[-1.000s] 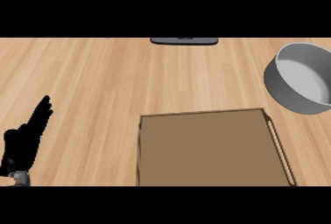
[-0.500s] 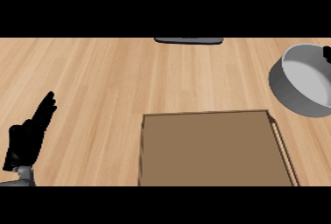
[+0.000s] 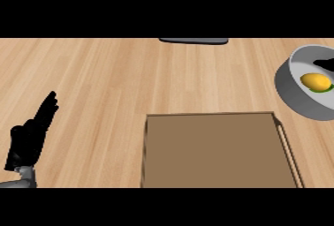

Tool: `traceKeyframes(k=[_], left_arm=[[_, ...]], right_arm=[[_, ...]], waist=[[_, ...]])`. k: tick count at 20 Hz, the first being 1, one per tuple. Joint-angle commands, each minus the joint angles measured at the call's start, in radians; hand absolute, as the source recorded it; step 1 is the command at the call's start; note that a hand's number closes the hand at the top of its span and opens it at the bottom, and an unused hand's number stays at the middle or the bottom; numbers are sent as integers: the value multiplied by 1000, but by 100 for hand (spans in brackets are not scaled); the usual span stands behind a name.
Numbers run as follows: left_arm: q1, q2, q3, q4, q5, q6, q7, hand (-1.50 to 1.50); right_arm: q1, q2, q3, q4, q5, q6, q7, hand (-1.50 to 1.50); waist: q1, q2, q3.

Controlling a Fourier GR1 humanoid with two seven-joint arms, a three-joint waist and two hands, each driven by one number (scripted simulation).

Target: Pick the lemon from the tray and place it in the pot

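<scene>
The yellow lemon [image 3: 316, 81] lies inside the grey pot [image 3: 291, 92] at the right edge, with a bit of green under it. Just above the lemon, a small black part of my right hand [image 3: 325, 65] shows at the view's right edge, over the pot; the rest of it is out of view. The brown tray [image 3: 215, 150] sits low in the middle with nothing on it. My left hand [image 3: 29, 141] rests open at the lower left, fingers straight and pointing up, far from tray and pot.
A dark flat object [image 3: 194, 40] lies at the counter's far edge, top centre. Bare wooden counter [image 3: 130, 79] spreads between my left hand, the tray and the pot.
The view has shifted, so the pot and tray sit further right and a little less of the pot shows. The lemon is now visible in the pot. My left hand has stayed still.
</scene>
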Motion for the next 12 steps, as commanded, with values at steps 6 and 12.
traceKeyframes(k=[6, 12], left_arm=[[9, -1, 9, -5, -4, 5, 6, 0], [14, -9, 15, 10, -3, 3, -12, 0]], right_arm=[[-43, 19, -200, 9, -208, -51, -230, -150], [-75, -50, -296, 59, -323, 82, -220, -150]], waist=[[-16, -6, 1], [-24, -9, -1]])
